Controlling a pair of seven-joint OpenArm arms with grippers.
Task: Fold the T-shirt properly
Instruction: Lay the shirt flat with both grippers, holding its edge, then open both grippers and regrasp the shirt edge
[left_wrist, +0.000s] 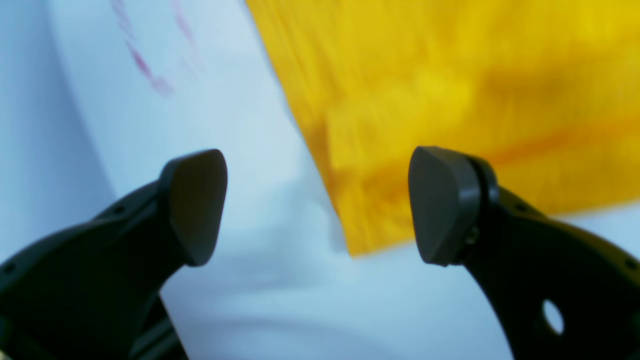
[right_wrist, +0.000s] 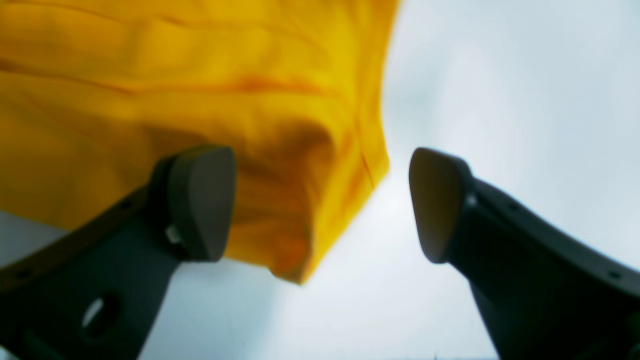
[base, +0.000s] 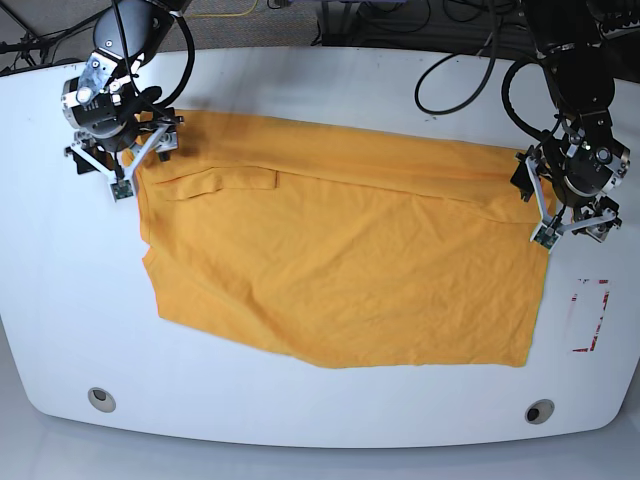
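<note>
Blur hides the T-shirt (base: 340, 260) print; it lies spread on the white table (base: 300, 80). My left gripper (left_wrist: 320, 205) and right gripper (right_wrist: 320, 205) gape over its 2 corners.

We see the T-shirt (left_wrist: 450, 100) only as a blur in both wrist views; its print stays hidden, and red marks (left_wrist: 145, 65) at upper left are unreadable.

I work over a white surface (base: 330, 95) with rounded corners, red marks (base: 590, 315) near its right edge, and black cables (base: 455, 60) trailing behind it.
</note>
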